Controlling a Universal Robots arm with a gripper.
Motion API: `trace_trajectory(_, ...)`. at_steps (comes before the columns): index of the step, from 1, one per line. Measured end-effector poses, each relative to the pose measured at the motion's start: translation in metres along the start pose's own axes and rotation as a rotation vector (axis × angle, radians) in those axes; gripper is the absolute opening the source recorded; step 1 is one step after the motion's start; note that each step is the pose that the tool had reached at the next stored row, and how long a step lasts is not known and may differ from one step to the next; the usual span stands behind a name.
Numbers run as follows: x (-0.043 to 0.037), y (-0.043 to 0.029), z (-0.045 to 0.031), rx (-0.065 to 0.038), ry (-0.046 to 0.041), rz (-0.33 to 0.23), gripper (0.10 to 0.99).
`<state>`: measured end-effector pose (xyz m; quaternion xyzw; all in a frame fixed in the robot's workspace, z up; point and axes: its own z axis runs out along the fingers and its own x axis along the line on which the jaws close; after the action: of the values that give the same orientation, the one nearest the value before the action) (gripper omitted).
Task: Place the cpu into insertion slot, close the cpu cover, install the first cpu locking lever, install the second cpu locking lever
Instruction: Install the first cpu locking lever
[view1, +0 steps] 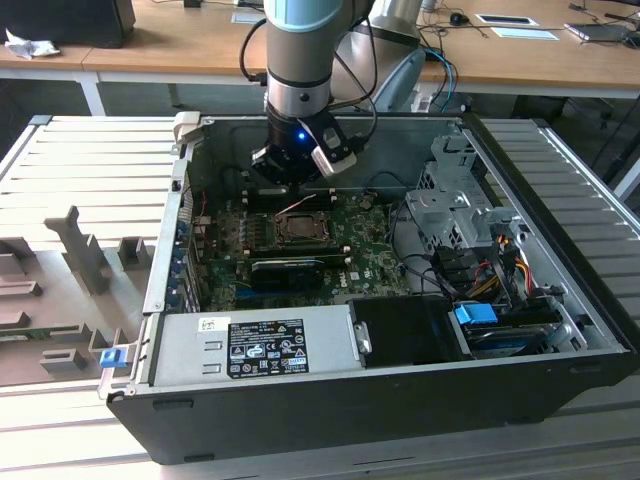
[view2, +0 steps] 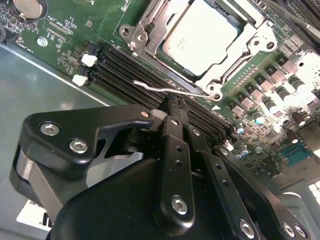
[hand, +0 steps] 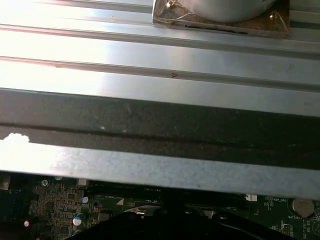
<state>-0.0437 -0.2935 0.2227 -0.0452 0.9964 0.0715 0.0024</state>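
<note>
Nearest in the second wrist view: black tool (view2: 170, 107), fingers drawn narrow with tips meeting, pressed at a thin silver locking lever (view2: 165, 89) slanting out from the corner of the insertion slot (view2: 134, 33) over the memory slots. Just beyond the tips: cpu (view2: 200, 36), silver top up, seated flat in the slot, framed by the cpu cover (view2: 247, 47) lowered around it. Beside the slot, rows of black memory slots (view2: 117, 67) with white clips. Green motherboard (view2: 75, 25) under all of it.

In the exterior view: open computer case (view1: 400, 400) lying on a ribbed metal counter (view1: 90, 170), tool (view1: 297, 180) lowered inside, right above the slot (view1: 300, 225) mid-board. Power supply (view1: 255, 345) at the near wall, drive cage (view1: 455, 205) toward the exterior view's right. Farther back, wooden desks (view1: 190, 40)
</note>
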Motion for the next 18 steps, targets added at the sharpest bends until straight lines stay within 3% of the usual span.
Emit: trace_trajectory(18, -0.0130, -0.0040, 0.0034, 0.001, -0.0006, 0.005, 0.106)
